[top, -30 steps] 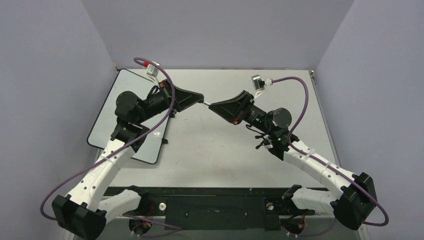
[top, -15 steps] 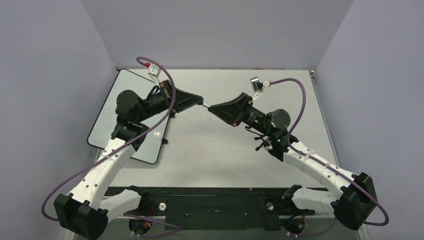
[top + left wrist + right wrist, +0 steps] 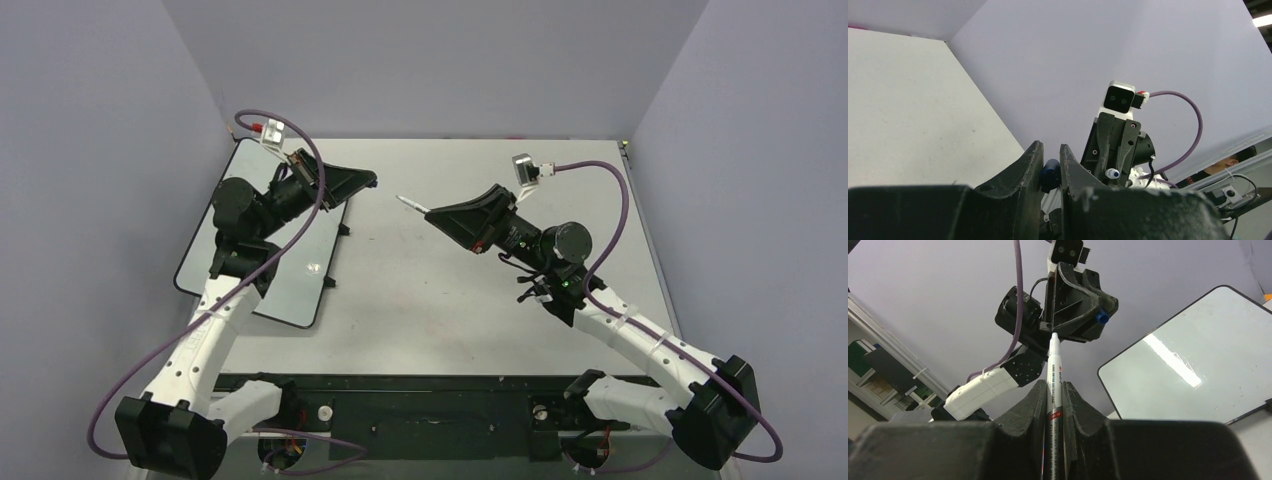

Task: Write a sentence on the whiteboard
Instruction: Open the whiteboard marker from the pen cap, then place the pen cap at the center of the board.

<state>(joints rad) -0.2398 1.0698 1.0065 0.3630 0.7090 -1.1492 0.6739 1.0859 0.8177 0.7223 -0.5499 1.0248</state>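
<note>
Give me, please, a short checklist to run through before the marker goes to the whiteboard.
1. Grip on the marker: ok, clamped between the right fingers.
2. Cap removed: ok, the blue cap sits in the left fingers, apart from the tip.
3. The whiteboard lies flat on the table: ok.
4. Board free of writing: ok where visible.
5. Space above the board clear: not ok, the left arm hangs over it.
6. Ink flowing: cannot tell.
</note>
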